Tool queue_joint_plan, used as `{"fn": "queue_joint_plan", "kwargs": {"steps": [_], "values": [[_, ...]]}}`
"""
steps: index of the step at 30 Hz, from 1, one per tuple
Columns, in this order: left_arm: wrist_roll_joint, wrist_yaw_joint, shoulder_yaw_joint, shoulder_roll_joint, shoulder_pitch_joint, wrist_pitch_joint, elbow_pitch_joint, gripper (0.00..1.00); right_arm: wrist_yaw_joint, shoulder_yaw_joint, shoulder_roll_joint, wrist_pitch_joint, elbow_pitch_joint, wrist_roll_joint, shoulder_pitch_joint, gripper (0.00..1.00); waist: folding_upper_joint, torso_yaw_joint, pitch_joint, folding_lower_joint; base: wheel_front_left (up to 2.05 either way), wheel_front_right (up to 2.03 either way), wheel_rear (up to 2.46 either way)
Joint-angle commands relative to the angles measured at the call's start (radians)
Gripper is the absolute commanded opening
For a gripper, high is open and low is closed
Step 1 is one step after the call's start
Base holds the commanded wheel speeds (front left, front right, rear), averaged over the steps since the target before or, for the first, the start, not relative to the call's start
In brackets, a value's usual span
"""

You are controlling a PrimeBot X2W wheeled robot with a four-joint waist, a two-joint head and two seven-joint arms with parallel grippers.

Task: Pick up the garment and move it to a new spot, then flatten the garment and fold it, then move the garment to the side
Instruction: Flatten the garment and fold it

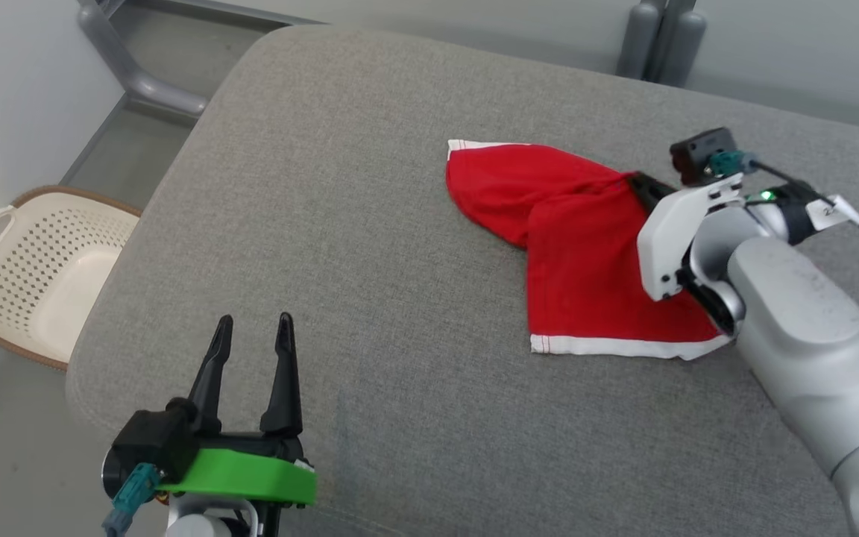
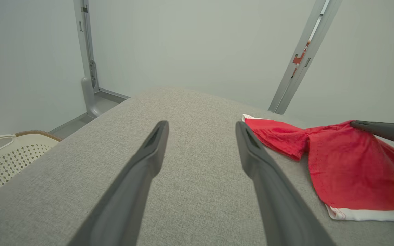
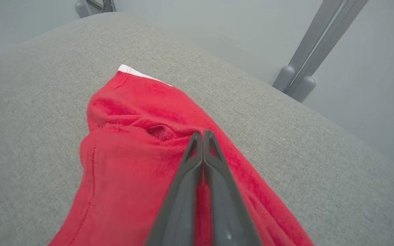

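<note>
A cream perforated plastic basket point(image 1: 42, 276) is seen on the floor beside the left edge of the grey fabric-covered cushion point(image 1: 370, 261); part of it is cut off by the frame. The left gripper point(image 1: 254, 322) is held over the cushion's near left corner, its two dark fingers spread wide with nothing between them. The red knit garment with white hem bands point(image 1: 579, 253) is spread rumpled on the right half of the cushion, well apart from that gripper. The right gripper point(image 3: 202, 135) is closed tight on a raised fold near the garment's middle, and the cloth is drawn up into a small peak at the tips.

Only a thin pinch appears to be taken, so the fold may be lost once weight is put on it. If a single layer is caught, the garment may be hung lopsided and set down bunched, and flattening would be made harder.

How much cloth is trapped between the tips cannot be made out. In the head view the garment's right edge is covered by the right arm. The kind of garment cannot be told.
</note>
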Motion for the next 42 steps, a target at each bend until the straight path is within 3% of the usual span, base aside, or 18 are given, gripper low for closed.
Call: {"fn": "queue_joint_plan", "kwargs": {"steps": [1,8,9,10,11,19,27,36,42], "values": [[-0.007,0.005,-0.01,-0.001,-0.028,-0.002,-0.006,1.0,0.0,-0.014,-0.029,-0.002,0.015,-0.013,-0.036,0.0,0.0,0.046,0.078,0.0,0.0,0.0,0.0],[-0.031,0.015,-0.049,-0.001,-0.068,-0.002,0.002,1.0,0.001,-0.061,-0.076,-0.034,0.102,-0.04,-0.148,0.0,0.0,0.073,0.13,0.0,0.0,0.0,0.0],[-0.03,0.014,-0.05,-0.001,-0.07,-0.002,0.006,1.0,0.001,-0.064,-0.07,-0.043,0.115,-0.042,-0.152,0.18,0.0,0.07,0.127,0.0,0.0,0.0,0.0],[-0.027,0.014,-0.05,-0.001,-0.072,-0.003,0.01,1.0,0.001,-0.066,-0.057,-0.059,0.127,-0.038,-0.155,0.64,0.0,0.065,0.121,0.0,0.0,0.0,0.0],[-0.023,0.013,-0.05,-0.001,-0.073,-0.003,0.012,1.0,0.001,-0.065,-0.043,-0.072,0.132,-0.031,-0.154,1.0,0.0,0.059,0.114,0.0,0.0,0.0,0.0],[0.032,-0.01,-0.018,0.0,-0.053,-0.003,0.041,1.0,0.0,-0.027,0.028,-0.213,0.132,0.02,-0.084,1.0,0.0,-0.055,0.01,0.0,0.0,0.0,0.0],[0.091,-0.033,0.042,0.008,-0.014,-0.003,0.057,1.0,0.0,-0.042,0.023,-0.327,0.017,0.066,0.036,1.0,0.0,-0.206,-0.097,0.0,0.0,0.0,0.0],[0.11,-0.041,0.101,0.016,0.033,-0.003,0.053,1.0,0.001,-0.236,-0.01,-0.337,-0.314,0.0,0.299,1.0,0.0,-0.356,-0.18,0.0,0.0,0.0,0.0],[0.112,-0.038,0.123,0.012,0.051,-0.003,0.045,1.0,0.001,-0.366,0.027,-0.337,-0.526,-0.064,0.519,1.0,0.0,-0.407,-0.193,0.0,0.0,0.0,0.0]]}}
